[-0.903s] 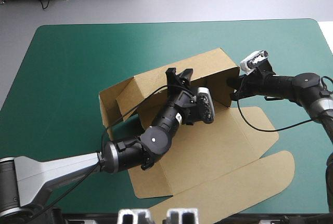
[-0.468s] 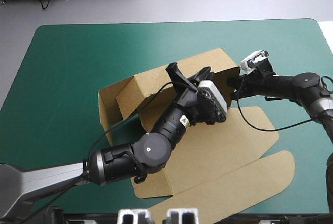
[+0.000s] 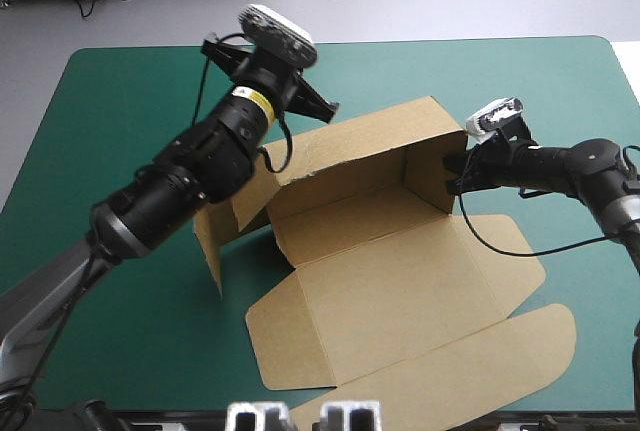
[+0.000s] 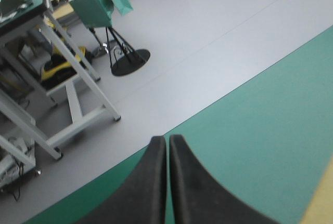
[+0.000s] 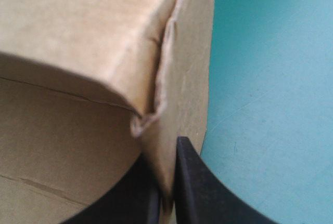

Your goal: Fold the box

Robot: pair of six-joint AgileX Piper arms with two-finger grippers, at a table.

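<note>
Bright even light, soft shadows beside box

brown box, teal-green cover, black pincer fingers

Left gripper, its black fingers pressed together in a pointed arch with nothing between them, hangs above the teal-green cover. The table's edge runs just beyond the fingertips. A sliver of the brown box shows to the gripper's right.

Inner finger of right pincer (mostly) behind box wall.
</note>
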